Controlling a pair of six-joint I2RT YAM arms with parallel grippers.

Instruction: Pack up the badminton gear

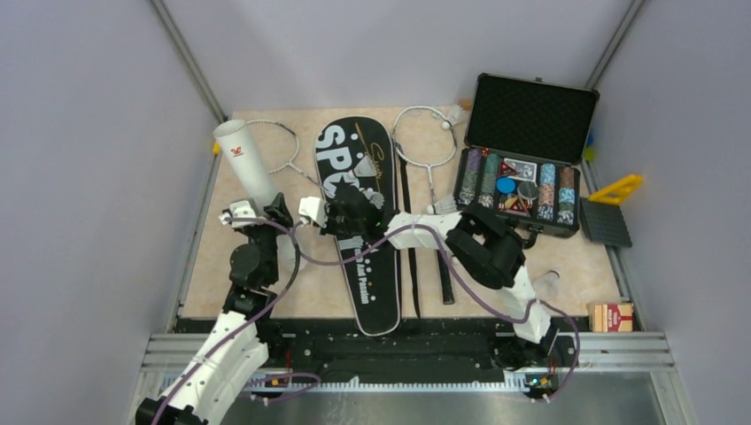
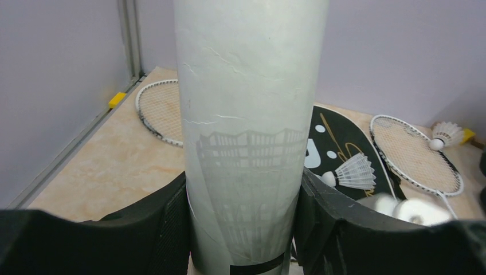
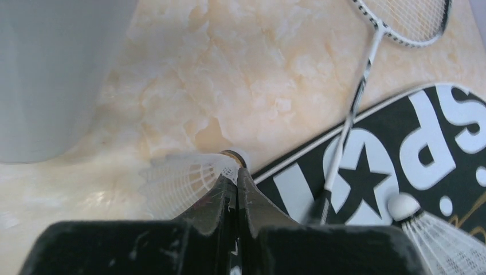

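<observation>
Right wrist view showed my right tool [image 3: 235,192] pinched shut on a shuttlecock [image 3: 183,180] just beside the bag [image 3: 401,149]. My left tool [image 2: 243,229] clasped the tube [image 2: 249,114] upright (rackets [image 1: 427,133] lay unpacked; most remained).

- Table [image 1: 576,266]: beige marbled top.
- Black bag [image 1: 370,283] lettered "SPORT" lies flat at centre, running front to back.
- Left racket [image 1: 288,150]: head at back left.
- The right racket [image 1: 425,137] lies just right of the bag.
- Open chip case [image 1: 531,119] at back right.
- A small box [image 1: 611,316] sits at the near right edge.
</observation>
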